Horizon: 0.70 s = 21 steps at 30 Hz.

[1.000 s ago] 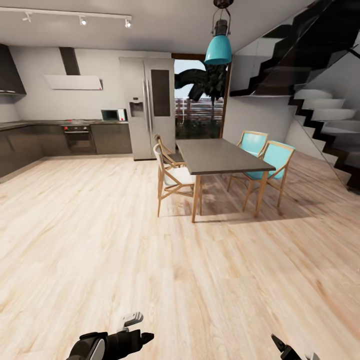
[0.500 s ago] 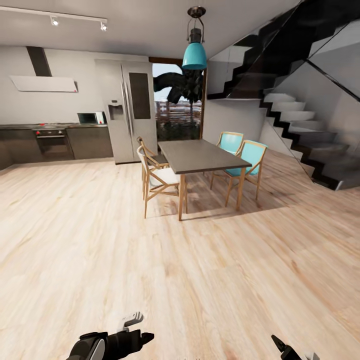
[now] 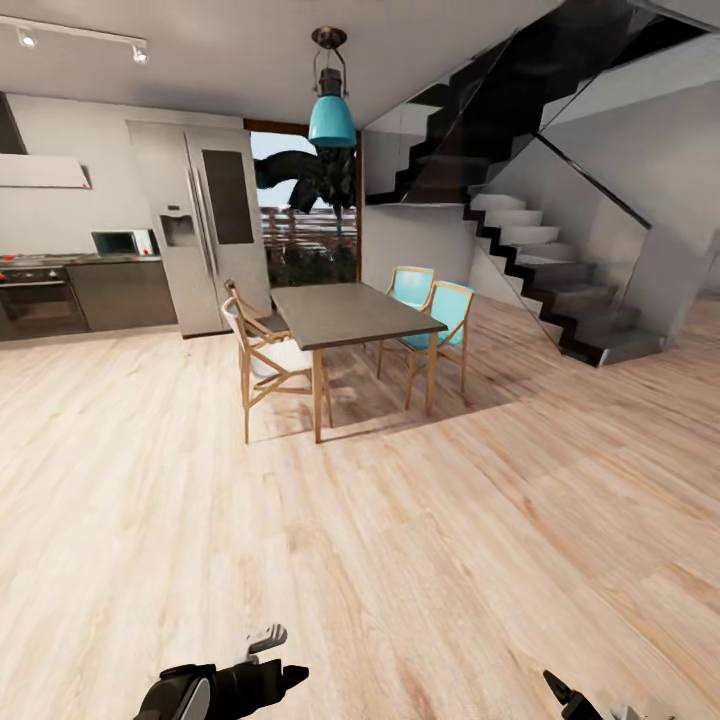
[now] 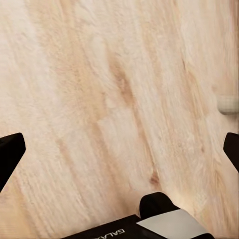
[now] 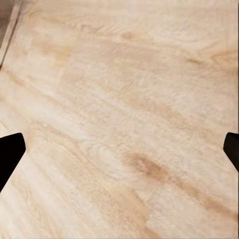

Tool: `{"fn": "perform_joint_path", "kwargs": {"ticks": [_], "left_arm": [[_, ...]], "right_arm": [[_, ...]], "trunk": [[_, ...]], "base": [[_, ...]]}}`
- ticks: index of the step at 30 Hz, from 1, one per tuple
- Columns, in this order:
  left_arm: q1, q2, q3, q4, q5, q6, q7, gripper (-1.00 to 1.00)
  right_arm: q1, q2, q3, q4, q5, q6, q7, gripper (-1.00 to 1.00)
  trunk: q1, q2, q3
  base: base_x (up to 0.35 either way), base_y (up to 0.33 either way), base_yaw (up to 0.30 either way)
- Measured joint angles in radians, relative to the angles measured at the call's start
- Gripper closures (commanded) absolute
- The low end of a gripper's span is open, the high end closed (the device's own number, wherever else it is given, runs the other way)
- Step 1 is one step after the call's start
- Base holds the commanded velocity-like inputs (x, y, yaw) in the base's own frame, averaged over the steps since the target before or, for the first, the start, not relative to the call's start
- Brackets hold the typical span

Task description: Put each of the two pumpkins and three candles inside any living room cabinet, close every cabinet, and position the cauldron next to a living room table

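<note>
A pale wooden floor [image 3: 420,540] runs back to a dark staircase [image 3: 540,250] on the right of the dark dining table [image 3: 350,312]. Left of the dining table stands a steel fridge [image 3: 205,240] beside kitchen counters [image 3: 120,290]. Teal chairs [image 3: 430,315] sit on the table's stair side, and a teal pendant lamp [image 3: 331,115] hangs above it. Well in front of the dining table, the left gripper [image 4: 119,147] and right gripper [image 5: 119,147] hover over bare boards, each with fingers spread wide and nothing between them.
</note>
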Motion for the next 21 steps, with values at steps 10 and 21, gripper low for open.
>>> {"fn": "perform_joint_path", "kwargs": {"ticks": [10, 21], "left_arm": [[0.000, 0.002, 0.000, 0.000, 0.000, 0.001, 0.000, -1.00], [0.000, 0.003, 0.001, -0.001, 0.001, 0.001, 0.001, -1.00]], "right_arm": [[0.000, 0.000, 0.000, 0.001, 0.000, 0.000, -0.001, -1.00], [0.000, 0.000, 0.000, 0.001, 0.000, 0.001, -0.002, -1.00]], "trunk": [[0.000, 0.000, 0.009], [0.000, 0.000, 0.019]], "base": [[-0.004, -0.050, -0.253], [0.000, 0.240, -0.253]]}}
